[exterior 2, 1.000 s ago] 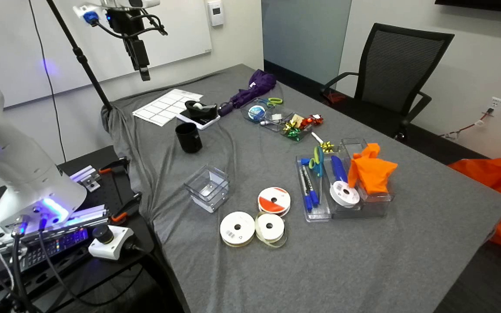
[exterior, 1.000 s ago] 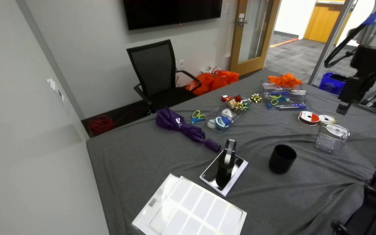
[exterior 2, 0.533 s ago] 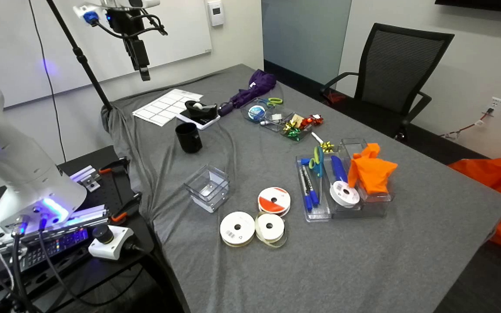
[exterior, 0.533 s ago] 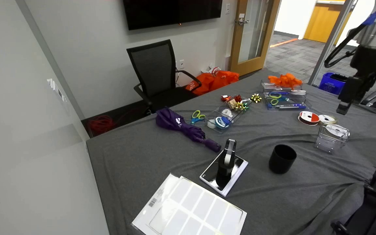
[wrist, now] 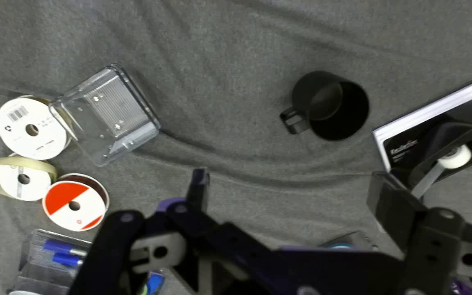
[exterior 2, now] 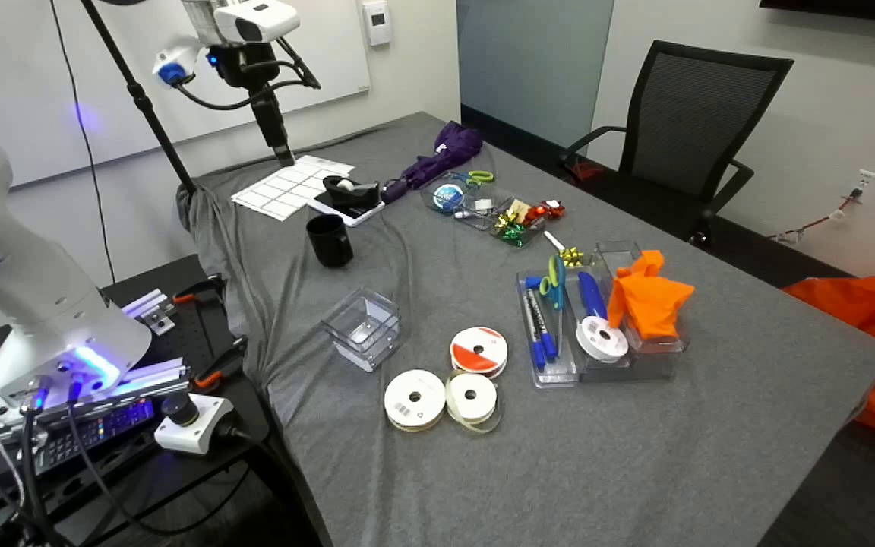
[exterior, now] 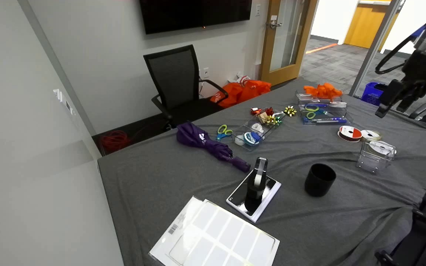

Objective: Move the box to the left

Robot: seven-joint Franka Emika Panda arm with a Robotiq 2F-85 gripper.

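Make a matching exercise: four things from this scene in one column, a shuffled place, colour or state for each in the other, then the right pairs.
1. gripper
2. umbrella
3. tape dispenser
4. small clear box

A. on top of the flat black-and-white box
B. jaws apart
C. between the black mug and the ribbon spools
D. purple

Pairs: 1-B, 2-D, 3-A, 4-C
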